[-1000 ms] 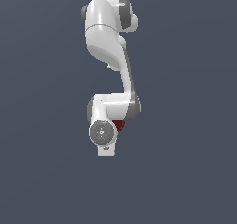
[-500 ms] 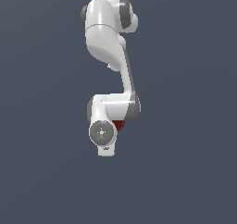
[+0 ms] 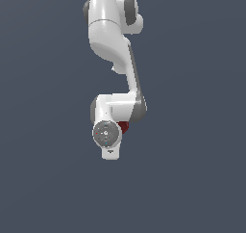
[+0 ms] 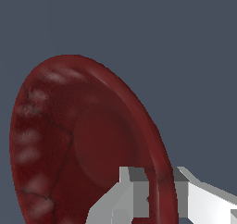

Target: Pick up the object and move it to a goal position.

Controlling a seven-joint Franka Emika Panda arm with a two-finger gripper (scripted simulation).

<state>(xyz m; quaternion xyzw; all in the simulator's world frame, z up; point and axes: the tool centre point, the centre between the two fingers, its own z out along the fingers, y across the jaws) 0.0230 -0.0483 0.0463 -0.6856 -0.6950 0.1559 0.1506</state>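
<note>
**Thin rim grip could slip**

The gripper (image 4: 159,202) pinches the rim of the dark red object (image 4: 78,144) between its 2 fingers (image 4: 115,200). Held at its edge only, the object may pivot or drop during transport.

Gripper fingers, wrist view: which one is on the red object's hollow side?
The finger over the hollow face of the dark red object; the other finger lies past its rim, against grey background.

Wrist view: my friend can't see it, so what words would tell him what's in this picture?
A big dark red bowl-shaped object with a raised rim fills most of the picture. The pale grey fingers of the robot's pincer sit on either side of that rim, pinching it. Behind is plain dark blue-grey.
</note>
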